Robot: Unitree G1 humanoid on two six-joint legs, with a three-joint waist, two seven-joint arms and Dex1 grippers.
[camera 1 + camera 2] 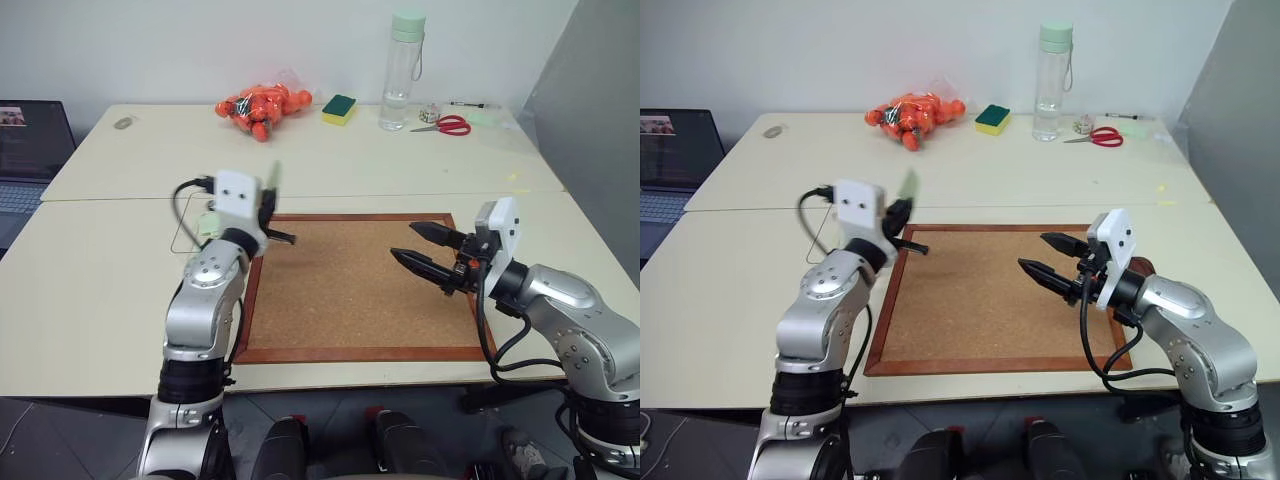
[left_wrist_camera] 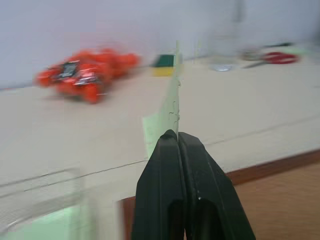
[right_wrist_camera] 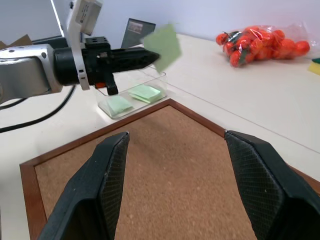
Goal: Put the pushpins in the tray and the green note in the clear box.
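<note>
You are on the note step: your left gripper [image 3: 150,56] is pinched shut on the green note [image 3: 164,46], held up near the clear box [image 3: 132,92] on the counter [image 1: 330,165]. Your right gripper [image 1: 428,252] hangs open and empty over the corkboard [image 1: 350,300]. Next, carry the note over the box and let go.

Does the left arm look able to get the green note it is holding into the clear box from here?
Probably yes. The left end effector is shut on the green note, held in the air near the clear box. The box is open-topped, holds two green slips, and nothing blocks it.
</note>
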